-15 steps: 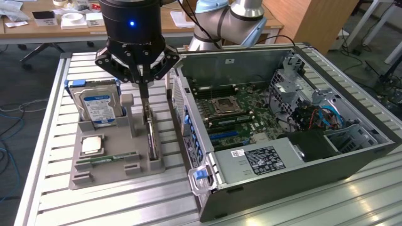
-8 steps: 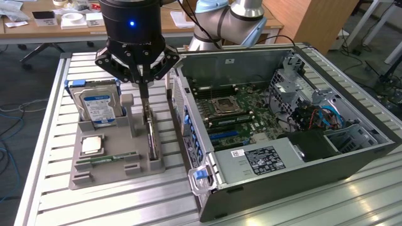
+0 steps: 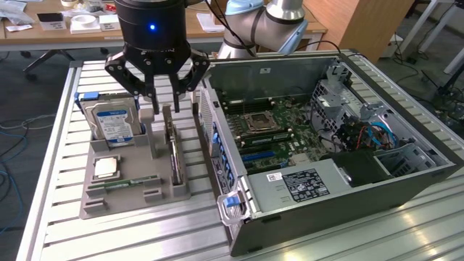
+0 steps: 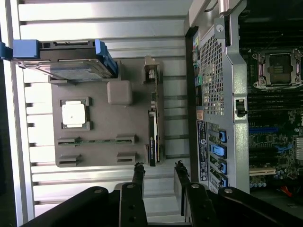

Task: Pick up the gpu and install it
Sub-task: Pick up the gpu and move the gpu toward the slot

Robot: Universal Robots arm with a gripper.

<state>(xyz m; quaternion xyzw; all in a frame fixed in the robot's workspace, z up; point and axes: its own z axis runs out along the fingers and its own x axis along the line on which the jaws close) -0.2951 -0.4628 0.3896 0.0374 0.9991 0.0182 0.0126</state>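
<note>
The gpu point(image 3: 173, 148) stands on its edge in a slot along the grey holder tray point(image 3: 127, 198), on the side nearest the computer case; its thin dark edge and silvery bracket end show in the wrist view point(image 4: 152, 132). My gripper point(image 3: 165, 103) hangs well above the gpu, towards its near end, open, with nothing between its fingers. In the wrist view the gripper point(image 4: 160, 177) has its two black fingertips point(image 4: 138, 174) apart, roughly in line with the card and a little off its end.
The tray also holds a silver hard drive with a blue label point(image 3: 112, 120), a CPU chip point(image 3: 106, 167) and a green memory stick point(image 3: 121, 184). The open computer case point(image 3: 406, 179) with its motherboard point(image 3: 272, 136) lies at the exterior view's right, close beside the tray.
</note>
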